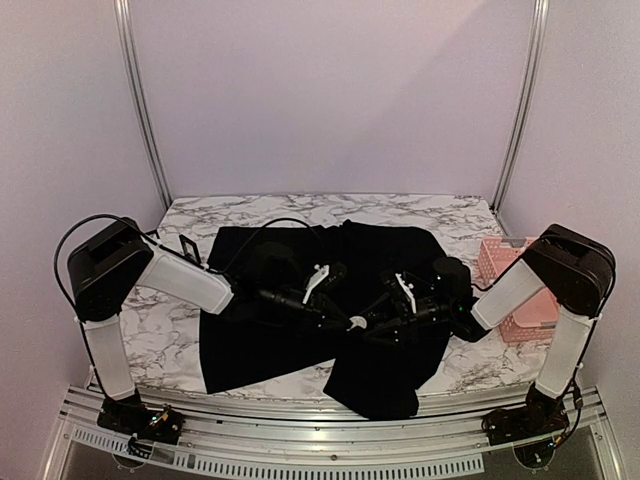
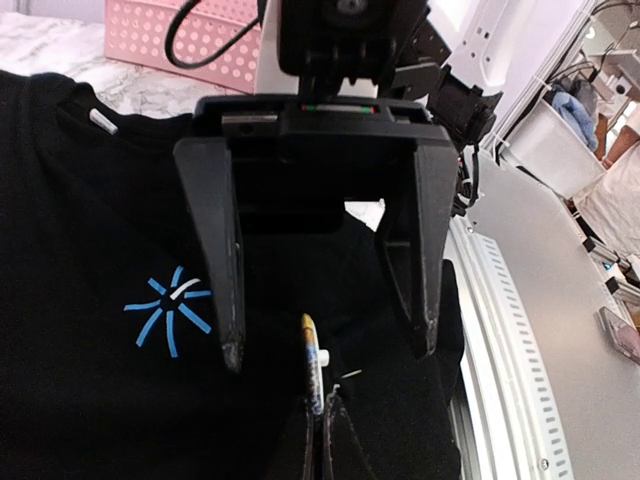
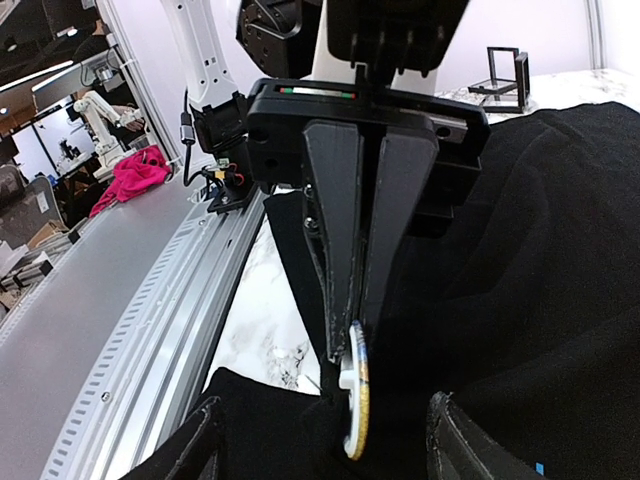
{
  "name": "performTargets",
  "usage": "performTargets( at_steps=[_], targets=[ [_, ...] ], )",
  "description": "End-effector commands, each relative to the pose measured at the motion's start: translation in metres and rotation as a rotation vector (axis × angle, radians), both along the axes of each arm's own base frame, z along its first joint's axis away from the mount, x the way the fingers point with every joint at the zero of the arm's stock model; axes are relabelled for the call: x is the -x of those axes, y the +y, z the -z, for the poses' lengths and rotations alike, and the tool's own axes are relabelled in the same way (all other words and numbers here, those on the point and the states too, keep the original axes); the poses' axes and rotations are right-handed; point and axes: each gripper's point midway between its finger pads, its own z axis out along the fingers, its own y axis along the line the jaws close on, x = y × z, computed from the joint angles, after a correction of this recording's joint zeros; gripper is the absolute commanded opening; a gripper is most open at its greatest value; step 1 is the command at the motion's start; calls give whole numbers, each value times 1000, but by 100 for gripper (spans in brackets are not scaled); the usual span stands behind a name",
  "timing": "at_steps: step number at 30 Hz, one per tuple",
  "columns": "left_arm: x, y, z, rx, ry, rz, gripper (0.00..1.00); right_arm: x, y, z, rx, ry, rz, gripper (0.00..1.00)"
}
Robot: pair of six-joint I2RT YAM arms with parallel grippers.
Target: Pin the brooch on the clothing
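Observation:
The black T-shirt [image 1: 250, 340] lies spread on the marble table, its light-blue starburst mark [image 2: 170, 305] showing in the left wrist view. The brooch [image 1: 355, 322], a small round disc with a white back post, is seen edge-on just above the shirt [image 2: 313, 365] [image 3: 357, 400]. My left gripper is shut on the brooch's edge; it also shows in the top view [image 1: 372, 324]. My right gripper is open, its two fingers straddling the brooch a little apart from it, and it shows in the top view too [image 1: 338, 312]. A thin pin sticks out beside the post.
A pink slatted basket [image 1: 520, 290] stands at the table's right edge, also in the left wrist view [image 2: 180, 40]. A small black stand [image 1: 188, 245] sits at the back left. An aluminium rail [image 1: 330, 420] runs along the near edge.

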Motion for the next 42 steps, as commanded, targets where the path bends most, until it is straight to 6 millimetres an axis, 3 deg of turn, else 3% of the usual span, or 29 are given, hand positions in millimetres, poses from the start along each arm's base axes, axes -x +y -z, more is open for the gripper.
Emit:
performTargets(
  at_steps=[1, 10, 16, 22, 29, 42],
  targets=[
    [2, -2, 3, 20, 7, 4, 0, -6, 8, 5, -5, 58, 35, 64],
    [0, -6, 1, 39, 10, -14, 0, -14, 15, 4, -2, 59, 41, 55],
    [1, -7, 1, 37, 10, -14, 0, -13, 16, 12, 4, 57, 25, 34],
    [1, -7, 1, 37, 7, -14, 0, -13, 12, 14, 5, 60, 26, 32],
    [6, -8, 0, 25, -53, -5, 0, -31, 8, 8, -6, 140, 48, 29],
    [15, -14, -1, 16, -163, 38, 0, -45, 9, 23, 39, 217, 90, 25]
  ],
)
